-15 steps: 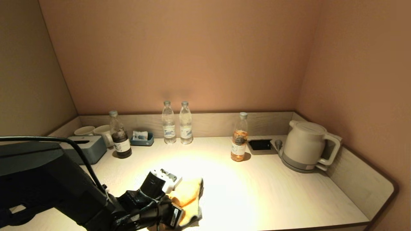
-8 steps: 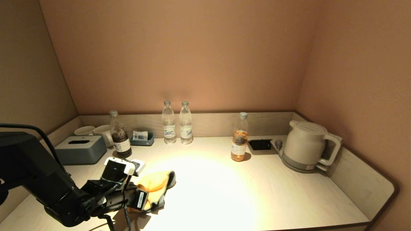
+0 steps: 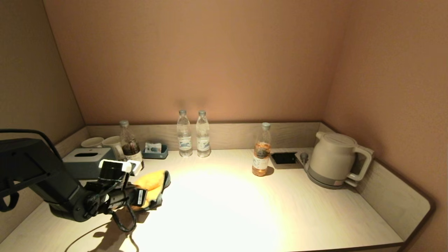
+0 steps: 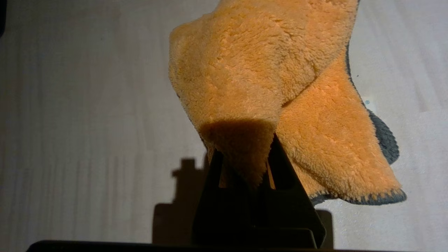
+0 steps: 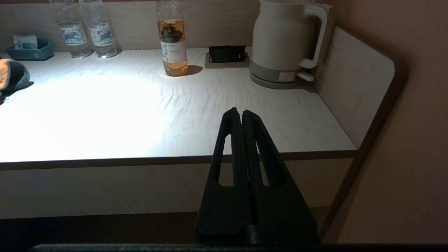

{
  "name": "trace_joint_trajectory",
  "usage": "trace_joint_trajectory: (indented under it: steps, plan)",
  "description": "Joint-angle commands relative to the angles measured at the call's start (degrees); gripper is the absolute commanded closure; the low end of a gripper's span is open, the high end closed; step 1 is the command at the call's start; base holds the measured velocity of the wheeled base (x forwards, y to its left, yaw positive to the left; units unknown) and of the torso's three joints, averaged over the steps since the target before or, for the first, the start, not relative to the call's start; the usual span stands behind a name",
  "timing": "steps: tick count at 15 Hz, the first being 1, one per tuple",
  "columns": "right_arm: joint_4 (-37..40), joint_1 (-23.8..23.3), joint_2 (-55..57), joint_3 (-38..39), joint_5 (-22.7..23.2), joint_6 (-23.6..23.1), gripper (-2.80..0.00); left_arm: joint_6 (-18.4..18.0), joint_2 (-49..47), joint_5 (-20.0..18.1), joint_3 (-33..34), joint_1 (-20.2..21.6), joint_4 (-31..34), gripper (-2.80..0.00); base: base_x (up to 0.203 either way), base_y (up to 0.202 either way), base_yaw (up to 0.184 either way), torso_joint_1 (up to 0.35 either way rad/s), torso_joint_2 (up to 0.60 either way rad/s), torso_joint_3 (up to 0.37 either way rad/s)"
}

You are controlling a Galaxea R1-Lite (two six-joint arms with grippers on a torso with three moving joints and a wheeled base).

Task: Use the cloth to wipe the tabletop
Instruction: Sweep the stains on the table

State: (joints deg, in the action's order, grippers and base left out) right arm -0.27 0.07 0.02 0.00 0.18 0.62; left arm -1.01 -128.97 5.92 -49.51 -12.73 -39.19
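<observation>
Left gripper is pinching a fold of the orange cloth between its two dark fingers; the cloth is bunching up and spreading out ahead of the fingertips, its grey-edged hem lying on the pale wood-grain tabletop. In the head view the same gripper is working low over the tabletop, with the cloth draping forward of the fingers and touching the surface.

Just beyond the cloth, toward the back wall, a dark-liquid bottle is standing beside a grey tissue box and two white cups. A small blue tray is holding a sachet. Two clear water bottles are standing side by side, each wearing a white label with a blue printed figure; the lettering is too small to read. Well away from the left fingers, an amber tea bottle is showing a label with unreadable print, near a black socket panel and a white electric kettle.

Right gripper is hanging off the tabletop's front edge, its fingers pressed together with nothing between them. The kettle and tea bottle are lying far ahead of its fingertips.
</observation>
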Motion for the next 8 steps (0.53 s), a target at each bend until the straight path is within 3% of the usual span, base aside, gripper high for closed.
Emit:
trace_joint_trajectory:
  steps: [1,4,8]
  plan:
    - [0.0,0.0,0.0,0.0,0.0,0.0,0.00,0.0,-2.8,0.0,-2.8,-1.3,0.0,0.00,0.000,0.000,0.000,0.000,0.00,0.000]
    - [0.0,0.0,0.0,0.0,0.0,0.0,0.00,0.0,-3.3,0.0,-3.8,-2.9,-0.1,0.00,0.000,0.000,0.000,0.000,0.00,0.000]
    - [0.0,0.0,0.0,0.0,0.0,0.0,0.00,-0.1,-4.5,0.0,-9.0,-19.4,-0.2,0.00,0.000,0.000,0.000,0.000,0.00,0.000]
